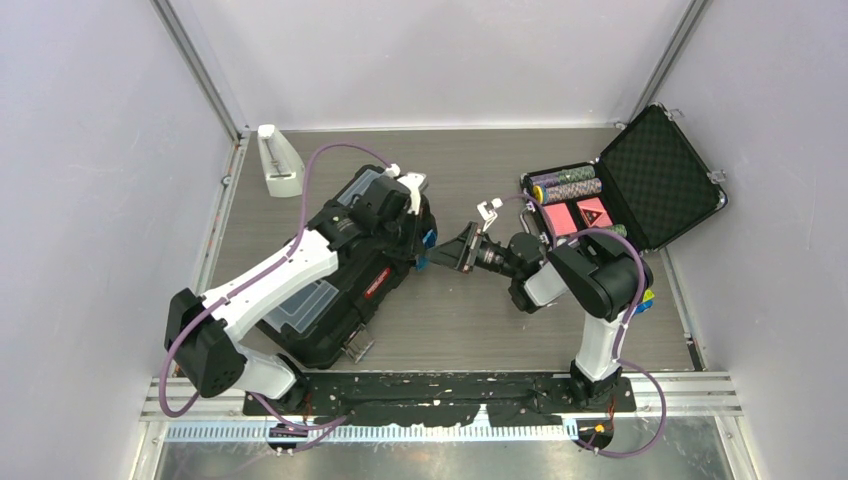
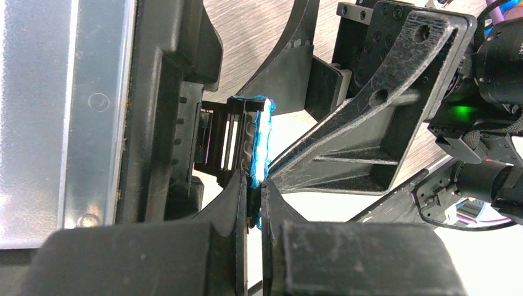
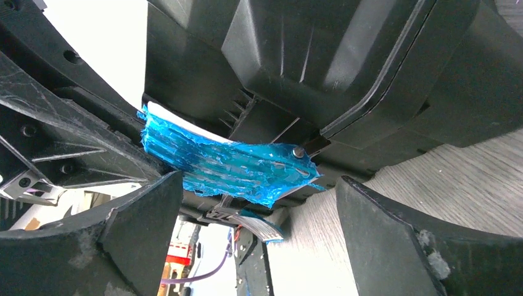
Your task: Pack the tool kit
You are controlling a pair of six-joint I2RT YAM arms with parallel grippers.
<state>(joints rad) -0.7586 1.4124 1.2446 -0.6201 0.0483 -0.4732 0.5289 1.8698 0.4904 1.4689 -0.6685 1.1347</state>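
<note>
We found the toolbox lying lid-up on the left half of the table, turned at an angle, with its right side facing the middle. The left arm reached across the lid. The left gripper was pinched narrow on the lower end of the blue latch on that side, and the latch stood out from the box wall. The right gripper came in from the right at table height with its jaws spread wide. One finger sat on each side of the same latch, and as far as we could see neither touched it. That gripper held nothing. Well apart, at the back right of the table, the small case stood open with chips and cards in it.
</note>
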